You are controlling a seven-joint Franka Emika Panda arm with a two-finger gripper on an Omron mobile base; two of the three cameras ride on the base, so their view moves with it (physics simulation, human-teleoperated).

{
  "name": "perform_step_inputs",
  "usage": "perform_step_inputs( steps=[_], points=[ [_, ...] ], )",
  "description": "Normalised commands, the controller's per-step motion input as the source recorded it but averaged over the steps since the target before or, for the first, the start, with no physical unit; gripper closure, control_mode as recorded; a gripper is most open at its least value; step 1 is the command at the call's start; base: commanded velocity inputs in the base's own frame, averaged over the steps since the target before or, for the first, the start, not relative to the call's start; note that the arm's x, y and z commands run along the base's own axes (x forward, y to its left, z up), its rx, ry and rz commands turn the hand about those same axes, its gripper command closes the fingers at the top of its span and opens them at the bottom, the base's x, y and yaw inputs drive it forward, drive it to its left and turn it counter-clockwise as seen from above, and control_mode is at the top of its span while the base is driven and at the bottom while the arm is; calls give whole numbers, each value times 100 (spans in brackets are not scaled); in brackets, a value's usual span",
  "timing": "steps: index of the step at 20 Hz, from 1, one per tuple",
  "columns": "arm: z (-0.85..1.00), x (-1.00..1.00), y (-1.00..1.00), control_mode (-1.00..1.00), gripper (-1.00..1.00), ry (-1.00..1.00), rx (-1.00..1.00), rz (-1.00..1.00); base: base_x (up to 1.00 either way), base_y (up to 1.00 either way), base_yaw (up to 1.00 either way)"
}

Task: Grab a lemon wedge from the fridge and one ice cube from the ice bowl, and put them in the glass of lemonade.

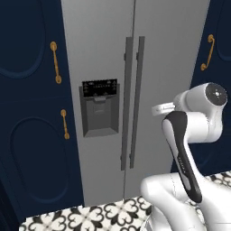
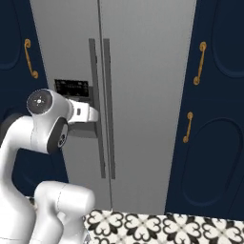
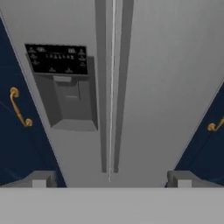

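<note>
You're facing the fridge [image 1: 135,90], filling the centre of both base views with both doors shut, so anything inside it is hidden. Its top is getting cut off by the frame edge. In the hand view the gripper [image 3: 111,179] is sitting at the bottom centre with its fingertips [image 3: 40,179] spread wide, open and holding nothing, pointing at the two dark handles [image 3: 111,87] along the door seam. The dispenser recess [image 3: 65,87] is sitting upper left. Navy cabinets [image 1: 31,113] are flanking both sides, cropped. Patterned floor tiles [image 2: 167,226] are showing along the bottom.
</note>
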Motion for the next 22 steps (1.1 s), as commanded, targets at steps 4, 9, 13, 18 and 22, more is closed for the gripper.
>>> perform_step_inputs(
  steps=[4, 9, 13, 18, 22],
  points=[
    [27, 19, -39, -100, -100, 0, 0, -5, 0, 0, 0],
    [7, 39, -3, -100, -100, 1, 0, -9, 0, 0, 0],
    [0, 53, 0, -100, -100, -2, 3, -1, 0, 0, 0],
    [3, 48, 4, -100, -100, -13, 7, 0, 0, 0, 0],
    [0, 44, 20, -100, -100, -4, 5, 0, 0, 0, 0]
  ],
)
